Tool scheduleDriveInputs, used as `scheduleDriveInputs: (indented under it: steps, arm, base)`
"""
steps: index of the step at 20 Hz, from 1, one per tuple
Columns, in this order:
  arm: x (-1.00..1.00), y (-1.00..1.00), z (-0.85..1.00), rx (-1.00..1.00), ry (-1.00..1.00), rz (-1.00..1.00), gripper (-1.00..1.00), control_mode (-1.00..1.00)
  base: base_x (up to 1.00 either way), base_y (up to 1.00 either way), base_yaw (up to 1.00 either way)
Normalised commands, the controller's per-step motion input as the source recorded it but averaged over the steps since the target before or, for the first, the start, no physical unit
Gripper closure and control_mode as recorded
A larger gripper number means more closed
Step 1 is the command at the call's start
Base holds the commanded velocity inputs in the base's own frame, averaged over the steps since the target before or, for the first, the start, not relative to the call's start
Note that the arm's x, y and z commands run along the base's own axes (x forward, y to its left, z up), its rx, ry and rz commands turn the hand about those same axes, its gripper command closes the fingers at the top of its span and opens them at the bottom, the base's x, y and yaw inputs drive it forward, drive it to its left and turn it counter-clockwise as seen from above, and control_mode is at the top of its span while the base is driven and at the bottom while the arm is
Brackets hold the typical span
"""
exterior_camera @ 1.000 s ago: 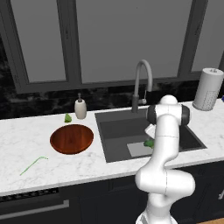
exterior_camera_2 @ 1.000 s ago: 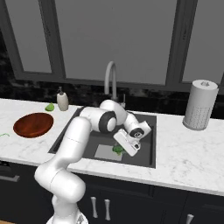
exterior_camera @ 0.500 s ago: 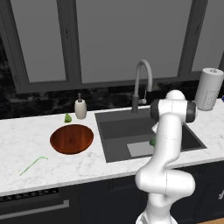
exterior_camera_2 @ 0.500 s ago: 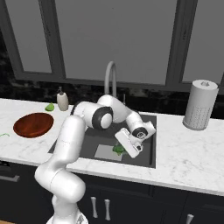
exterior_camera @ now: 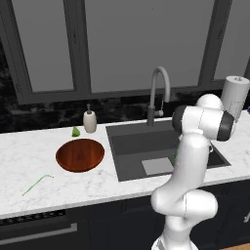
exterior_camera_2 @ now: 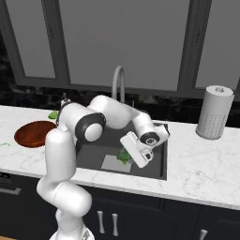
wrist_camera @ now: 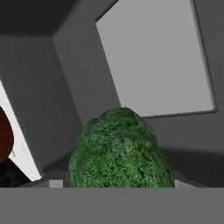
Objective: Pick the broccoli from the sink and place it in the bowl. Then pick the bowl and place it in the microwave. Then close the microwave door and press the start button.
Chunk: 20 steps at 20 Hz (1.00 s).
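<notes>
The broccoli (exterior_camera_2: 123, 157) is low inside the sink (exterior_camera_2: 101, 140), at the tip of my gripper (exterior_camera_2: 127, 154). In the hand view the bumpy green broccoli (wrist_camera: 120, 148) bulges up at the bottom centre and hides the fingertips; the jaws are shut on it. A green sliver of broccoli (exterior_camera: 174, 155) peeks out beside my forearm over the sink (exterior_camera: 136, 146). The reddish-brown bowl (exterior_camera: 80, 155) stands empty on the counter left of the basin, also seen as the bowl (exterior_camera_2: 35, 133). The microwave and its door are out of view.
A curved faucet (exterior_camera: 158, 93) rises behind the basin. A pale grey flat plate (exterior_camera: 157, 166) lies on the sink floor. A soap dispenser (exterior_camera: 89, 120) and a green cone (exterior_camera: 75, 131) stand behind the bowl, with a thin green stick (exterior_camera: 36, 184) in front. A paper towel roll (exterior_camera_2: 214, 112) stands right.
My elbow and upper arm have swung up and to the right. The hand has stayed low in the sink with the broccoli at its tip.
</notes>
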Motion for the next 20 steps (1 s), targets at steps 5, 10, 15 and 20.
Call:
scheduleDriveInputs:
  steps: [5, 10, 15, 20]
  arm:
    - [-0.69, 0.01, 0.81, 0.00, 0.00, -0.05, 1.00, -1.00]
    - [-0.66, 0.13, 0.81, -0.01, 0.00, -0.01, 1.00, -1.00]
    - [-0.58, 0.39, 0.69, -0.04, 0.00, 0.00, 1.00, -1.00]
    - [-0.33, 0.67, 0.58, -0.11, 0.00, 0.00, 1.00, -1.00]
  base:
    - [0.00, 0.00, 0.00]
    - [0.00, 0.00, 0.00]
    - [0.00, 0.00, 0.00]
    - [0.00, 0.00, 0.00]
